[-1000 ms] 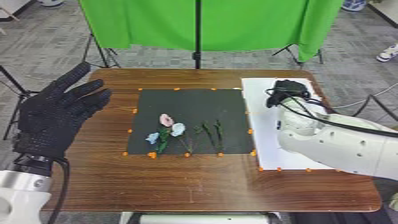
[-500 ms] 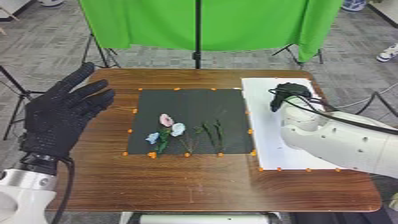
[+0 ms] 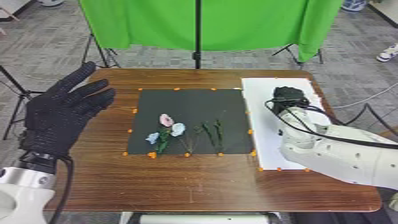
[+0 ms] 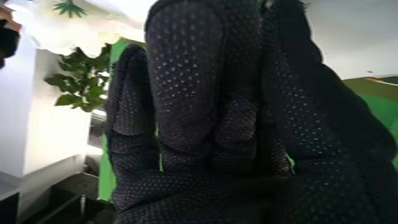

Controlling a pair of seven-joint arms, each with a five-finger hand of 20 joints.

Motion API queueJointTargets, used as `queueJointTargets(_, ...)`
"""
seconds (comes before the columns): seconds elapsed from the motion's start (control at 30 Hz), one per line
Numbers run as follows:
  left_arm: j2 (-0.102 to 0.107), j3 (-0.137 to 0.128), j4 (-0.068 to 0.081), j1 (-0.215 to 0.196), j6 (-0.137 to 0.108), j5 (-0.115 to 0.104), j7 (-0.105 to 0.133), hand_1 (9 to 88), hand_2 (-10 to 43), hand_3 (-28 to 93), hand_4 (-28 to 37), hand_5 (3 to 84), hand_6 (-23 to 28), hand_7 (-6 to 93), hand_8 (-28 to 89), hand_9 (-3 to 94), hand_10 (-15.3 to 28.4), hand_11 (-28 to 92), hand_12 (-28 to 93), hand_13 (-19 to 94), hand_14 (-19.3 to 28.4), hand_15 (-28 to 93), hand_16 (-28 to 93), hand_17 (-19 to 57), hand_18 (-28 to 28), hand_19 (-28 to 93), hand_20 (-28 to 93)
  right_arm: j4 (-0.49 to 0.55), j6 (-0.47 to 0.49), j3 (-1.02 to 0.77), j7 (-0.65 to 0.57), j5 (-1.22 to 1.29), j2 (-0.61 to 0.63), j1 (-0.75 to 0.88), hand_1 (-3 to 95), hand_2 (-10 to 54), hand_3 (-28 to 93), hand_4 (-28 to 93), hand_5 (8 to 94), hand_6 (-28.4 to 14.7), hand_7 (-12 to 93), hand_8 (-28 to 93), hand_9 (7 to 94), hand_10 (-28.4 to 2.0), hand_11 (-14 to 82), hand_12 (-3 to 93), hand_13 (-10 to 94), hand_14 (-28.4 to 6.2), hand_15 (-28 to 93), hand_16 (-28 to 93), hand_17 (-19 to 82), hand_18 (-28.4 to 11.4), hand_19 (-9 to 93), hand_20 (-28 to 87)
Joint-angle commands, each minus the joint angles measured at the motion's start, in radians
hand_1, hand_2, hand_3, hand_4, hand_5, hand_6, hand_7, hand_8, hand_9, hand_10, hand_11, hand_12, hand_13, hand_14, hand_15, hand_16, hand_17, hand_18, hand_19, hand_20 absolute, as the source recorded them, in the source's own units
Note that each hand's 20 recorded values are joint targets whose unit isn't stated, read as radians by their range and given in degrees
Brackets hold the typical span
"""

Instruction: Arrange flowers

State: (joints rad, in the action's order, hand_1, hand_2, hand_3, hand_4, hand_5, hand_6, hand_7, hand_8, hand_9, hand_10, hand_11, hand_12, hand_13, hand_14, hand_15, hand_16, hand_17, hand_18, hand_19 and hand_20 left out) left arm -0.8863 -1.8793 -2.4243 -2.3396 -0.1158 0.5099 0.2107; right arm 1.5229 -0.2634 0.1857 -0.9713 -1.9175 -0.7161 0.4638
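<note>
Here, your left hand [image 3: 55,117] holds its fingers [image 3: 73,78] wide; whether your right hand [image 3: 290,94] grips anything, you cannot tell.

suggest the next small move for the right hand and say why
Probably shift the right hand left toward the dark mat, since the pink flower and green stems lie there, while the hand is over the white sheet.

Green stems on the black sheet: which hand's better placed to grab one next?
Likely the right hand: it is over the white sheet and nearer the green stems. The left hand is off to the left, past the blooms.
</note>
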Motion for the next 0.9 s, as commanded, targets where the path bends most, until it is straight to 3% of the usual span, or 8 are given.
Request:
queueJointTargets(0.03, -0.001, 0.011, -0.001, -0.005, 0.0, 0.004, -0.001, 23.9, 7.1, 76, -24.0, 33.1, 8.0, 16.2, -11, 31.3, 20.9, 25, 11, 24, 28.3, 44, -7, -4.5, 28.4, 51, 40, 0.094, -0.118, 0.015, 0.048, -0.076, -0.081, -0.049, 57.8, -9.5, 59, -28, 87.5, 4.4, 16, 2, 93.7, -5.4, 18.5, 25.1, 87, -2.4, 51, 22, 42, -17.0, 91, 10)
queueJointTargets(0.17, 0.015, 0.028, -0.001, 0.03, 0.023, 0.011, -0.014, 23.8, 7.1, 76, -24.0, 33.1, 8.0, 16.2, -11, 31.3, 20.9, 25, 11, 24, 28.3, 45, -7, -4.5, 28.4, 51, 40, 0.158, -0.158, 0.011, 0.076, -0.109, -0.124, -0.066, 57.4, -9.5, 60, -28, 87.7, 4.1, 15, 2, 93.7, -5.5, 19.4, 24.5, 87, -2.3, 51, 22, 42, -17.0, 91, 10)
queueJointTargets(0.37, 0.025, 0.028, 0.0, 0.039, 0.015, 0.007, -0.006, 23.8, 7.1, 76, -24.0, 33.0, 7.9, 16.0, -11, 31.2, 20.9, 25, 11, 24, 28.4, 45, -7, -4.5, 28.4, 51, 40, 0.23, -0.181, 0.014, 0.101, -0.109, -0.185, -0.051, 56.9, -9.5, 61, -28, 87.9, 3.9, 15, 3, 93.7, -5.6, 19.6, 24.3, 87, -2.4, 51, 22, 42, -17.0, 92, 11)
queueJointTargets(0.47, 0.036, 0.028, 0.002, 0.04, 0.011, 0.003, 0.002, 23.8, 7.2, 76, -24.0, 32.9, 7.9, 16.1, -11, 31.3, 20.9, 25, 11, 24, 28.4, 44, -7, -4.4, 28.4, 51, 40, 0.239, -0.185, 0.027, 0.102, -0.107, -0.211, -0.041, 56.7, -9.5, 62, -28, 88.0, 3.9, 15, 3, 93.7, -5.6, 19.7, 24.2, 87, -2.4, 52, 22, 42, -17.0, 92, 11)
queueJointTargets(0.9, 0.043, 0.033, 0.018, 0.028, 0.01, -0.003, 0.026, 23.8, 7.2, 76, -24.0, 33.0, 7.9, 16.2, -11, 31.4, 21.0, 25, 11, 24, 28.4, 45, -7, -4.4, 28.4, 51, 41, 0.182, -0.196, 0.089, 0.083, -0.061, -0.308, -0.018, 56.5, -9.5, 61, -28, 87.8, 3.9, 15, 3, 93.7, -5.6, 19.7, 24.1, 87, -2.5, 52, 22, 41, -17.1, 92, 11)
